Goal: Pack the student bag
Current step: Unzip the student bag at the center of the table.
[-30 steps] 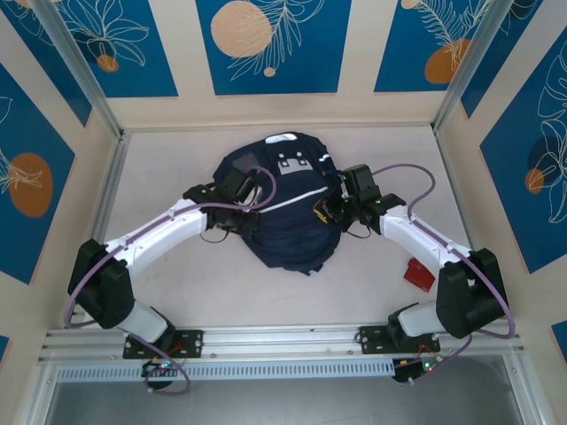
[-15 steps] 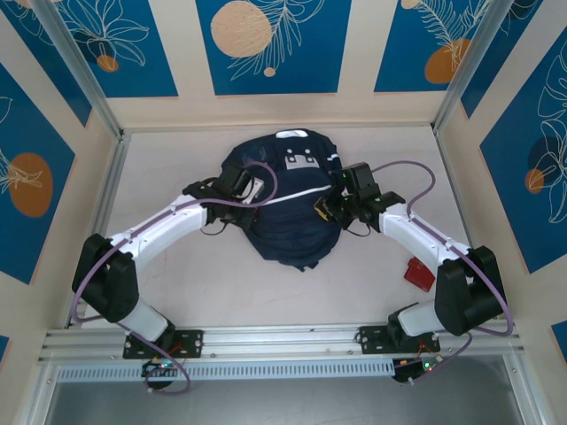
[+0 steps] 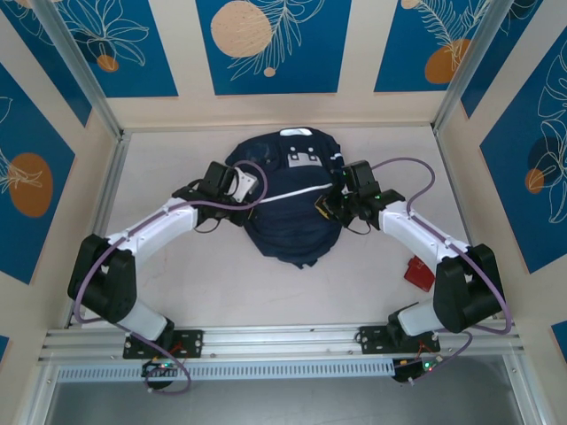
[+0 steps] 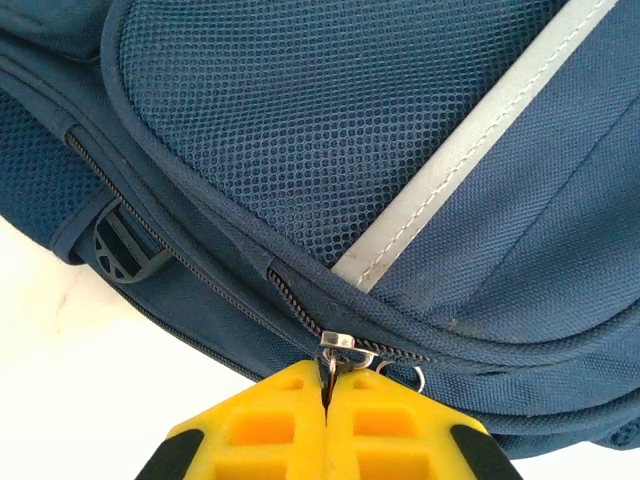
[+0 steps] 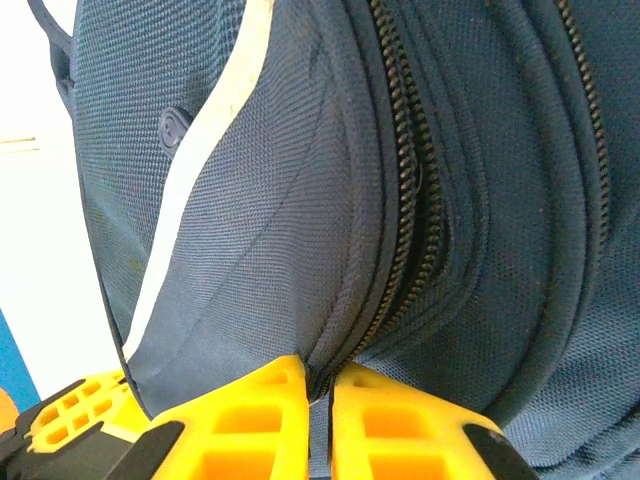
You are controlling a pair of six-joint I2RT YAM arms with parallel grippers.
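Two grippers are flanking the student bag (image 3: 292,226): the left gripper (image 4: 326,385), at nine o'clock, is pinching a zipper pull (image 4: 337,344); the right gripper (image 5: 318,385), at three o'clock, is clamping its fabric.

navy student bag (image 3: 288,208), white stripes, grey patch, flat at table's far centre

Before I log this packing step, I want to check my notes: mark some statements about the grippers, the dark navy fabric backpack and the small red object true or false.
1. The left gripper is shut on the metal zipper pull of the dark navy fabric backpack. True.
2. The right gripper hangs open. False: it pinches the backpack's fabric.
3. The small red object lies on the backpack. False: it lies on the table, apart from it.
4. A white reflective stripe crosses the backpack. True.
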